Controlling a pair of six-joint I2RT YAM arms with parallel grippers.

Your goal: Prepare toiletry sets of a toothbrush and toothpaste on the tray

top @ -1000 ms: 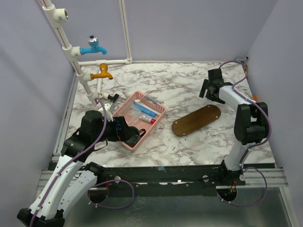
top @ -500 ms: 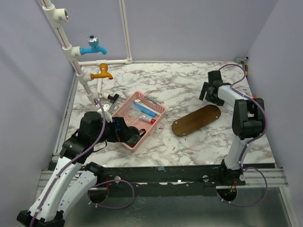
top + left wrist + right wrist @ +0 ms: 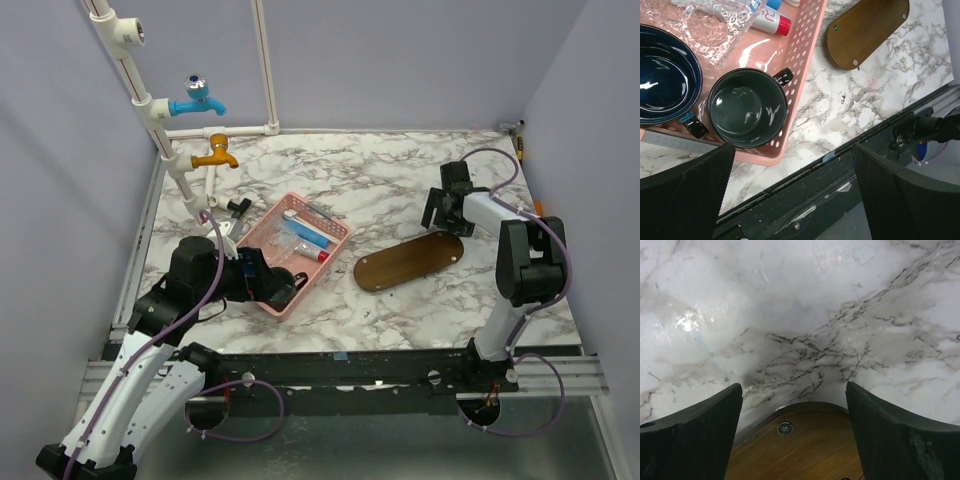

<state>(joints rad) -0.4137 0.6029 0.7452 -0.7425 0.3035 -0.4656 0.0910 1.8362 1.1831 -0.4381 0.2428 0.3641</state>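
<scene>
Left of centre on the marble table (image 3: pixel 400 180): pink basket (image 3: pixel 325 262). Just right of it, apart, lies the dark wooden tray (image 3: pixel 410 261). Over its far end hangs right gripper (image 3: pixel 792 390), fingers spread wide, holding nothing. Above basket's near corner, left gripper (image 3: pixel 790 200), likewise wide, empty. Black mug (image 3: pixel 747 107) inside basket. Beside it, the toothpaste (image 3: pixel 771 21), red cap tray-side.

- The toothpaste (image 3: pixel 771 22) is cut by the left wrist view's top edge; only its red-capped end shows.
- The tray (image 3: pixel 800 450) runs off the right wrist view's bottom edge.
- From above, the pink basket (image 3: pixel 328 260) holds things too small to tell.
</scene>
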